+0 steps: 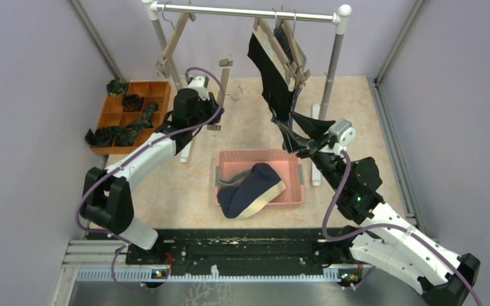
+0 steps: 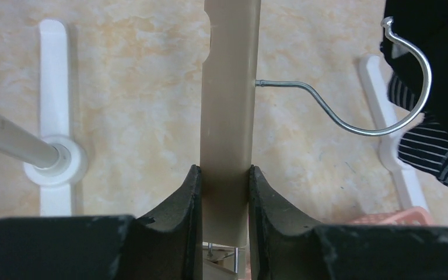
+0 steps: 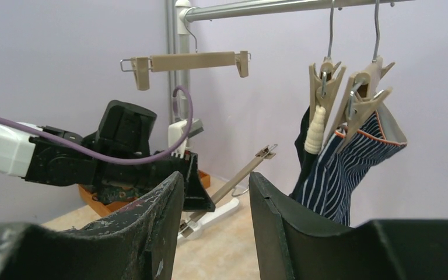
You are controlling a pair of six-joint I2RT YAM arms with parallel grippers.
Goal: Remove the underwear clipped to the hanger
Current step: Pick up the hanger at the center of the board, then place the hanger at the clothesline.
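Two robot arms work over a desk [image 1: 357, 127]. Nearest, a pink basket [image 1: 288, 171] holds navy underwear [image 1: 252, 188]. Just beyond it the right tool [image 3: 216, 181] is released, fingers apart with nothing between them. Two more pairs are clipped to hangers: black underwear [image 1: 274, 83] and navy white-striped underwear [image 3: 350, 163]. Both hang lengthwise downward, above and to the left of that tool, the black hem near it. The right arm is much the nearer. The left tool [image 2: 224, 175] is clenched on an empty hanger [image 2: 230, 87], well apart. Farthest back runs the rail [image 1: 249, 11]
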